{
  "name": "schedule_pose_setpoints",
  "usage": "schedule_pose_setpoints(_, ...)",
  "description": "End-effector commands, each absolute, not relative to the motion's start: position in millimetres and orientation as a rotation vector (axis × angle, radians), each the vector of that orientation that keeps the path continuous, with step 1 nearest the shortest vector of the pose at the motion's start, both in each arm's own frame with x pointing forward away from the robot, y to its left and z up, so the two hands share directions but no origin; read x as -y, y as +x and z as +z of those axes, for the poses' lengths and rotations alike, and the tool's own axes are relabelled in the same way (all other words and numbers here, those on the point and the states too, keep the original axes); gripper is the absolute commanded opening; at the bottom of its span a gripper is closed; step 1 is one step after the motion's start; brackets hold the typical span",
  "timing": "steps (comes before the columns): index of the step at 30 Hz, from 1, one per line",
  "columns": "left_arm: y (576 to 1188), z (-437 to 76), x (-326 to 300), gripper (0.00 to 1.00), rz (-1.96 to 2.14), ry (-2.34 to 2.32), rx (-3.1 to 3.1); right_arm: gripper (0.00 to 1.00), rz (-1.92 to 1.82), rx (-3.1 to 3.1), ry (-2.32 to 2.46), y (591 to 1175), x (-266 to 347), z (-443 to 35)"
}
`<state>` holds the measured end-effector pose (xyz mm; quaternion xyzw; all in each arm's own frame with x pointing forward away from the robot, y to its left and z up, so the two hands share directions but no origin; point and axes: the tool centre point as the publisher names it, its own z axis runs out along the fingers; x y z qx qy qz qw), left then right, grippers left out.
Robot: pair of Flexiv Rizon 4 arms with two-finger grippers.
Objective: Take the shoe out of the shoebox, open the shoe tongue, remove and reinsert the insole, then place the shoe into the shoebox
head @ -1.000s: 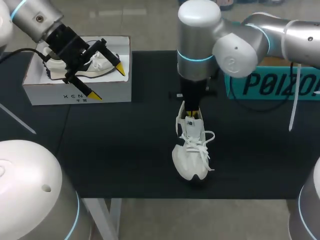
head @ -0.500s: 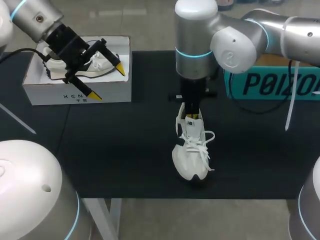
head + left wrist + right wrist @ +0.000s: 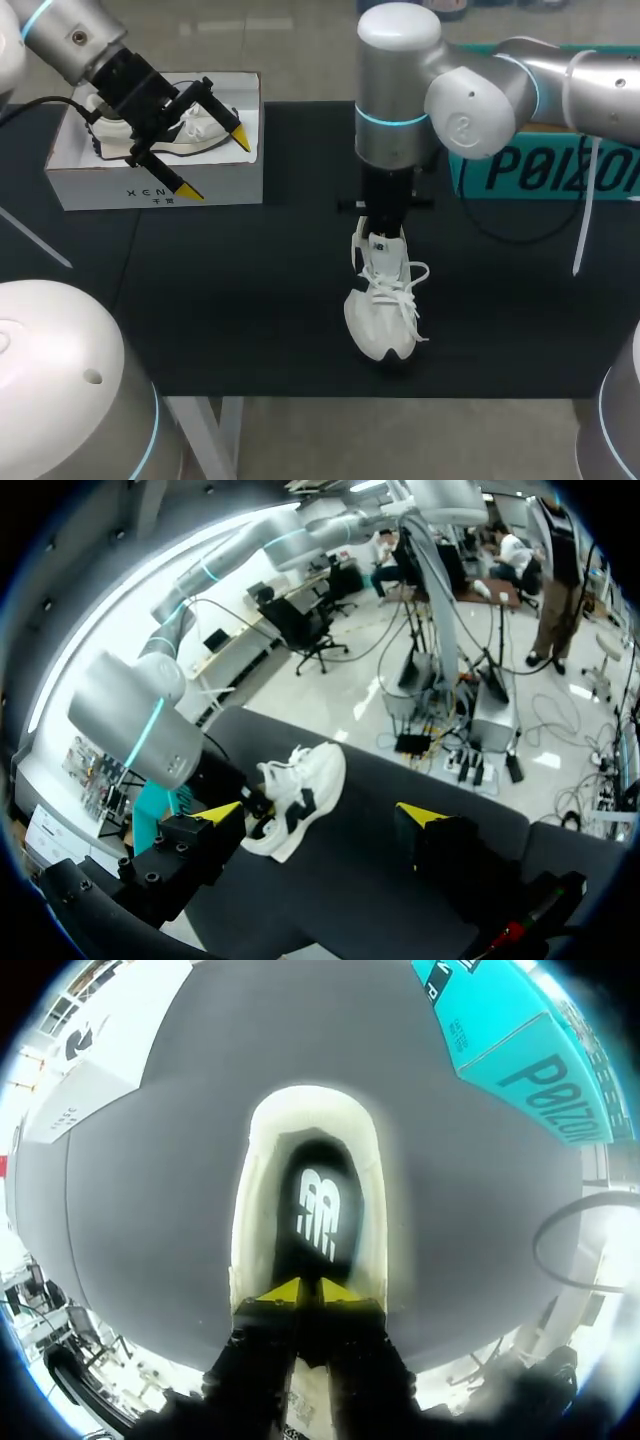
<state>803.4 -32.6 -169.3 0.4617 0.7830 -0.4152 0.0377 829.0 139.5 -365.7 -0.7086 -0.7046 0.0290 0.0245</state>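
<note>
White shoe stands out of the shoebox on the black table, as my right gripper, tips drawn narrow together, dips at the rim of its mouth above the insole, which lies seated inside. My left gripper hangs wide and empty over the shoebox. As I judge it, pulling and refitting the insole, then boxing the shoe, remain.
</note>
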Motion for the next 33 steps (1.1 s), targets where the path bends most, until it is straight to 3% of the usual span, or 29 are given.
schedule_pose_setpoints(1,802.9,-169.3,32.2,1.0,-1.271,1.417,-2.404,0.33,0.092,2.17,-2.191,829.6,-139.4,-369.8)
schedule_pose_setpoints(5,802.9,-169.3,32.2,1.0,-1.271,1.417,-2.404,0.36,0.098,2.158,-2.192,827.9,-139.9,-370.5)
schedule_pose_setpoints(17,802.9,-169.3,32.2,1.0,-1.271,1.417,-2.404,0.27,0.074,2.167,-2.192,822.2,-141.9,-359.5)
schedule_pose_setpoints(21,802.9,-169.3,32.2,1.0,-1.271,1.417,-2.404,0.29,0.07,2.177,-2.2,818.6,-140.7,-356.1)
schedule_pose_setpoints(27,802.9,-169.3,32.2,1.0,-1.271,1.417,-2.404,0.41,0.084,2.173,-2.202,814.6,-137.6,-363.7)
schedule_pose_setpoints(32,802.9,-169.3,32.2,1.0,-1.271,1.417,-2.404,0.6,0.09,2.162,-2.199,814.3,-137.4,-369.1)
schedule_pose_setpoints(33,802.9,-169.3,32.2,1.0,-1.271,1.417,-2.404,0.69,0.092,2.161,-2.2,814.0,-137.1,-370.3)
